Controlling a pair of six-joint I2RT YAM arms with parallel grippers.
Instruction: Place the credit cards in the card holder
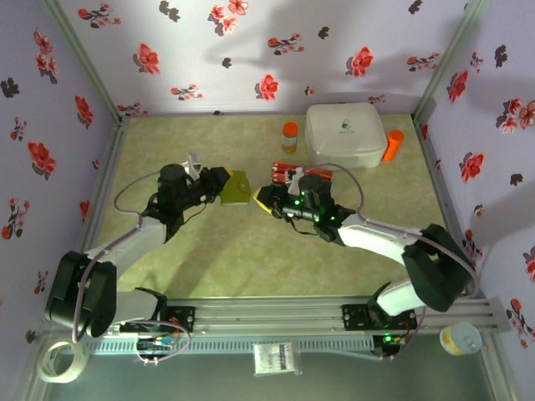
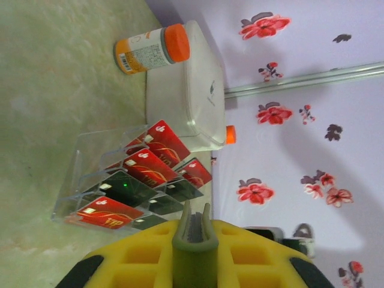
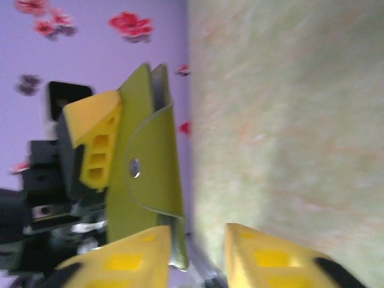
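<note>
Card holder (image 1: 239, 188) edge-on in clamped left hand (image 1: 223, 185), right hand (image 1: 266, 200) parted beside its opposite edge

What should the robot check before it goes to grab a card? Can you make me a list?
1. Left gripper clamped on the card holder: ok.
2. Right gripper open: ok, its fingers stand apart.
3. Right gripper clear of the card holder: ok, the card holder is just beyond its fingertips.
4. Credit cards waiting in the clear rack: ok.
5. Card holder opened up for a card: not ok, its flap is still closed.
</note>
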